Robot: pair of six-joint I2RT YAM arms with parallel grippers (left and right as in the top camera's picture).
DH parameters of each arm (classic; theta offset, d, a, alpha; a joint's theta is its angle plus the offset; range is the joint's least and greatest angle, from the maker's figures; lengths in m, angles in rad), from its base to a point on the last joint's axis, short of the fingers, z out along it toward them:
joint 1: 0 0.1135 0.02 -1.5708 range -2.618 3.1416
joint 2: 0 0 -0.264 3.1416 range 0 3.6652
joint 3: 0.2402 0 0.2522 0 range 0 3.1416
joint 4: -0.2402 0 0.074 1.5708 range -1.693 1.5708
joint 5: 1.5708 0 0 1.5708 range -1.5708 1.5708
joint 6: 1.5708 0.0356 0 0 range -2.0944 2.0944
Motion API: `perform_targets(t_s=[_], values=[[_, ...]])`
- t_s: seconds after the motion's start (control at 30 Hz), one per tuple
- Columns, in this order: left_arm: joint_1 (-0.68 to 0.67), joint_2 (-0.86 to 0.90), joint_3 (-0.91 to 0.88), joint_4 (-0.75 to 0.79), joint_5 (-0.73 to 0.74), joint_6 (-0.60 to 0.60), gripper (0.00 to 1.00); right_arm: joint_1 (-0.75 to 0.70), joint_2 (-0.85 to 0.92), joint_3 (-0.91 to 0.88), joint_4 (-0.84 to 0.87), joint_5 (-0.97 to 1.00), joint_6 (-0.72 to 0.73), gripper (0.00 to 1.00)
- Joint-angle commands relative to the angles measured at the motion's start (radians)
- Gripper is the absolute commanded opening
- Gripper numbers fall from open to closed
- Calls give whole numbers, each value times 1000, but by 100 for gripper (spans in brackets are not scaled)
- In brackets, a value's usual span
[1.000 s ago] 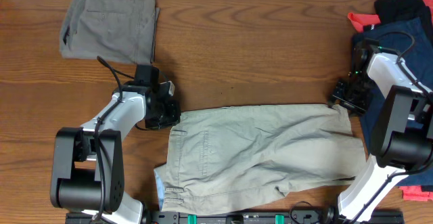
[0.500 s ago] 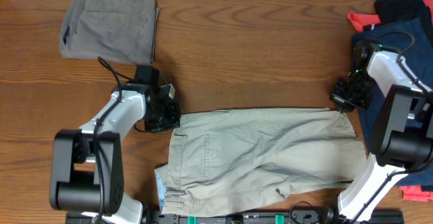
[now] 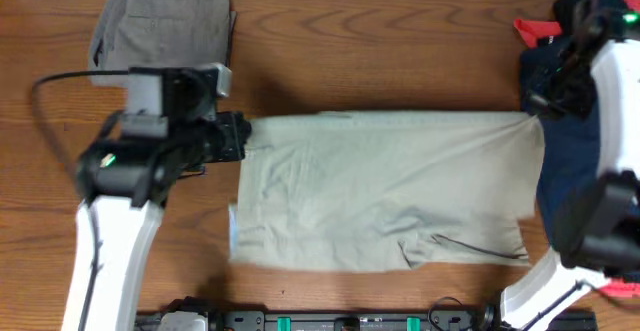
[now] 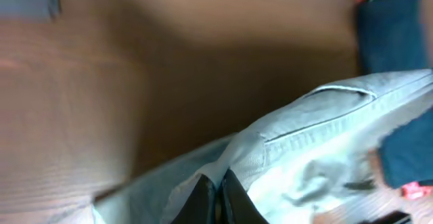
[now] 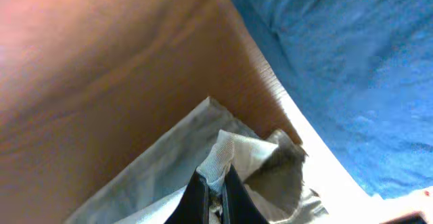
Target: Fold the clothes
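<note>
Khaki shorts (image 3: 380, 191) are hanging from both grippers near the base, long axis running left-right. Each arm is taking its own far corner: left gripper (image 3: 240, 136) is clamping the left one, right gripper (image 3: 540, 109) the right. Cloth is hanging baseward of both. Grey shorts (image 3: 165, 31) are sitting far left, navy shorts (image 3: 565, 151) right.

Location type: robot manipulation test bench. Indicators: brown wood-grain table (image 3: 400, 61); white-and-black left arm (image 3: 110, 241) and right arm (image 3: 615, 101); black base rail (image 3: 350, 323) nearside of the jaws; light khaki cotton shorts (image 3: 390, 191) held between both jaws; folded grey-olive shorts (image 3: 165, 31) beyond the left gripper (image 3: 243, 136); navy fabric heap (image 3: 562, 166) outboard of the right gripper (image 3: 537, 109).
</note>
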Motion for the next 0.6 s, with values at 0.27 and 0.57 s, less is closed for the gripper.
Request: perform_targets(t_s=[0.27, 0.57], values=[[5, -94, 555, -393, -16, -57, 6, -22, -363, 247, -202, -48, -93, 1], [5, -58, 649, -445, -17, -64, 6, -22, -497, 280, -222, -48, -111, 1]])
